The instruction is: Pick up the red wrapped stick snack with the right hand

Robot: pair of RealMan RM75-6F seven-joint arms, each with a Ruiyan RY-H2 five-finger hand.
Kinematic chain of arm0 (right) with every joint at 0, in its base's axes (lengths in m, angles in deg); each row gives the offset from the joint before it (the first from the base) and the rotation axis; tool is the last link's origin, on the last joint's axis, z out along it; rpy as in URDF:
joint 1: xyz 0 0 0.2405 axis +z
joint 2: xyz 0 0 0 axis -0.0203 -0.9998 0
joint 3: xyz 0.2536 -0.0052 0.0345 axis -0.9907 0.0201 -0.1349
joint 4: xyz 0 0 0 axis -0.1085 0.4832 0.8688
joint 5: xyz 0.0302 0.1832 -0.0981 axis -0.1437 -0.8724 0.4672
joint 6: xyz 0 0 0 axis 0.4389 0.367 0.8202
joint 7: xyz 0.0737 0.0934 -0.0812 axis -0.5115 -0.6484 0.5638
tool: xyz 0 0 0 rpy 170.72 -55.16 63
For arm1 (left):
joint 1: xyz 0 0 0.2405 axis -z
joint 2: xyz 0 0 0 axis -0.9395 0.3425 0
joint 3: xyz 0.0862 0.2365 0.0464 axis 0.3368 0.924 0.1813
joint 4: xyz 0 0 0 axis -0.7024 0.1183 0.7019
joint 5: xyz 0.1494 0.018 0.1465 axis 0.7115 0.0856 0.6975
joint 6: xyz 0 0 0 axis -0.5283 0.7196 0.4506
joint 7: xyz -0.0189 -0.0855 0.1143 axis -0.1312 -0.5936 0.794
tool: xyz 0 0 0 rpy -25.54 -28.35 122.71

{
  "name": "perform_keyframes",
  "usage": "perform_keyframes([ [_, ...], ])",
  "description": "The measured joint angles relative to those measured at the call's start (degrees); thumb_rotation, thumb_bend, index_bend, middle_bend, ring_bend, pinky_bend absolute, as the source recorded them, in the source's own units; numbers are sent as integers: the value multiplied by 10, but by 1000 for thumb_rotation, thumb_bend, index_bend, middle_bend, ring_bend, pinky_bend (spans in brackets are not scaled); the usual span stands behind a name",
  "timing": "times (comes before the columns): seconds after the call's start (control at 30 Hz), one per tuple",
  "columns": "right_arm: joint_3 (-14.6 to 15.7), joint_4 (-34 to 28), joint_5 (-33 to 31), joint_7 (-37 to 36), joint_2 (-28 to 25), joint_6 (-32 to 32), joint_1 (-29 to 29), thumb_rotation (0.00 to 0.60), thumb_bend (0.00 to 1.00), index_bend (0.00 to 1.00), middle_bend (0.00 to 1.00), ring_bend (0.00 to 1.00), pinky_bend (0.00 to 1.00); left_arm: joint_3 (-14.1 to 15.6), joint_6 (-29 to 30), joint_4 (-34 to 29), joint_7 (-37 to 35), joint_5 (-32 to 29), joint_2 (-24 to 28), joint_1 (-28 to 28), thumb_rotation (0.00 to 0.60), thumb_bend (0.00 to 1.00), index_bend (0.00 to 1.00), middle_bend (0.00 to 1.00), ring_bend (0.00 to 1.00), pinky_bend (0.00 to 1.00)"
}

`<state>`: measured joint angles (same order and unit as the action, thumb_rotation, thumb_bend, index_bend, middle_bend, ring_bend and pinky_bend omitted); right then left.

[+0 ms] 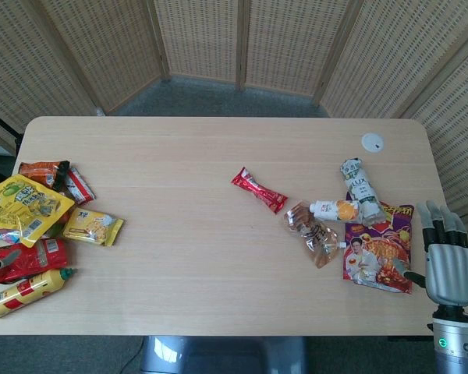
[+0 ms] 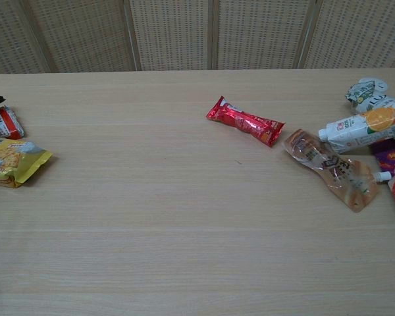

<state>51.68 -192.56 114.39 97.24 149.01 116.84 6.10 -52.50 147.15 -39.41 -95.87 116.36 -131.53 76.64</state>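
On the pale tabletop (image 1: 218,249) the right hand (image 1: 448,261), open and empty, may knock the brown pouch (image 1: 313,233) while reaching for the red wrapped stick snack (image 1: 259,189).

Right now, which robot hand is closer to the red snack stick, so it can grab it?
The right hand. It hovers open at the table's right edge, with the red snack stick lying free mid-table, just beyond the brown pouch. The left hand barely shows at the far left edge, behind a snack pile.
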Motion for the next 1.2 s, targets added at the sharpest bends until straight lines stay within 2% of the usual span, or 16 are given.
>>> perform_keyframes([
  [0.5, 8, -2, -5, 11, 11, -18, 6, 600, 0, 0, 0, 0, 0, -2, 4, -7, -2, 3, 3, -2, 600, 44, 101, 0, 0, 0],
  [0.7, 5, -9, -24, 22, 24, -55, 26, 600, 0, 0, 0, 0, 0, -5, -1, -5, -8, -3, 6, 0, 600, 45, 101, 0, 0, 0],
  [0.97, -37, -19, -102, 55, 78, -149, 111, 600, 0, 0, 0, 0, 0, -7, -3, -4, -13, -5, 6, 2, 600, 43, 101, 0, 0, 0],
  [1.2, -91, 34, -211, 86, 151, -215, 200, 600, 0, 0, 0, 0, 0, -9, -6, 0, -16, -13, 5, 2, 600, 45, 101, 0, 0, 0],
])
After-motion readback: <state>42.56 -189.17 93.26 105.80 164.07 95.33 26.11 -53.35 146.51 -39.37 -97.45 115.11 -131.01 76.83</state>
